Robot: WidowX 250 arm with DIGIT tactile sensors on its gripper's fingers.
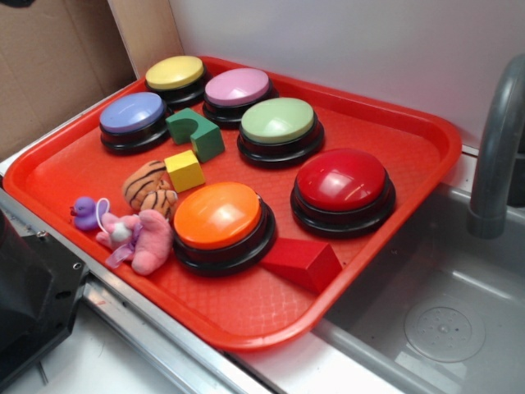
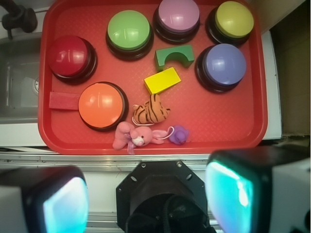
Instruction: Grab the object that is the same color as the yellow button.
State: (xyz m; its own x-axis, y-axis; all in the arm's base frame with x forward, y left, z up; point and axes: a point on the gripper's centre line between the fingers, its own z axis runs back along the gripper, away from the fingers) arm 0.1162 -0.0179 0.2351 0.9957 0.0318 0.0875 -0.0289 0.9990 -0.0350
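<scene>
The small yellow cube block (image 1: 184, 170) lies on the red tray (image 1: 394, 131), between the green arch block and the striped plush toy. In the wrist view the block (image 2: 162, 80) sits near the tray's middle. The yellow button (image 1: 175, 74) stands at the tray's far left corner; in the wrist view it is at the top right (image 2: 234, 19). My gripper (image 2: 148, 199) is open and empty, its fingers (image 2: 65, 208) wide apart. It hangs high above the robot base, short of the tray's near edge and far from the block. The gripper does not show in the exterior view.
On the tray stand purple (image 1: 132, 113), pink (image 1: 237, 87), light green (image 1: 277, 121), red (image 1: 341, 179) and orange (image 1: 217, 215) buttons. There are also a green arch block (image 1: 195, 131), a striped orange plush (image 1: 149, 187), a pink plush (image 1: 139, 238), a purple duck (image 1: 84, 213) and a red wedge (image 1: 305, 263). A sink with a faucet (image 1: 496, 148) is to the right.
</scene>
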